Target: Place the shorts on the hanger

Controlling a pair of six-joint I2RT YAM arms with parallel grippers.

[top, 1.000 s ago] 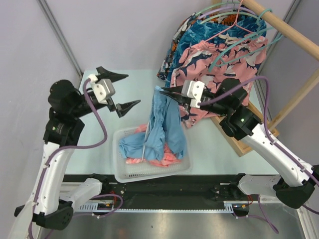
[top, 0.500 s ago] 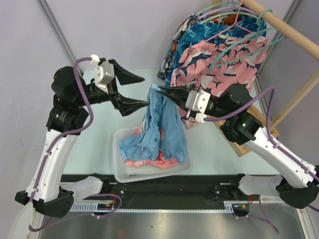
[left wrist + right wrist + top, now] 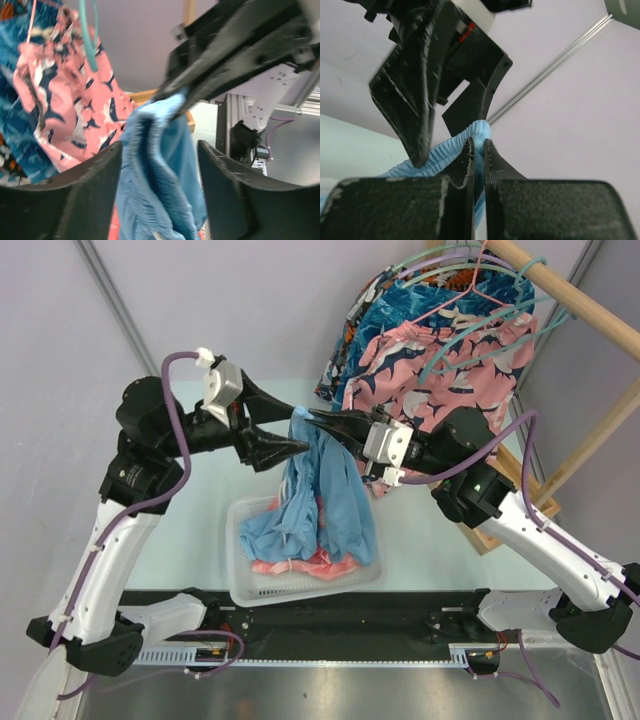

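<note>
Robot lab: grey partition walls (image 3: 300, 300), aluminium post (image 3: 121, 312), wooden rack (image 3: 575, 298).

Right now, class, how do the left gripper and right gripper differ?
The right gripper is shut on the shorts, pinching the waistband; the left gripper is open, astride that waistband. The right gripper bears the hanging shorts; the left gripper bears nothing. Both meet at the same raised edge.

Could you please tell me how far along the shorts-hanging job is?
Done: right pincer is shut on the waistband of the light-blue shorts, holding them partly out of the white basket. In hand: left pincer, open, straddles the waistband beside it. Left: getting the shorts onto a mint-green hanger; none is held.
</note>
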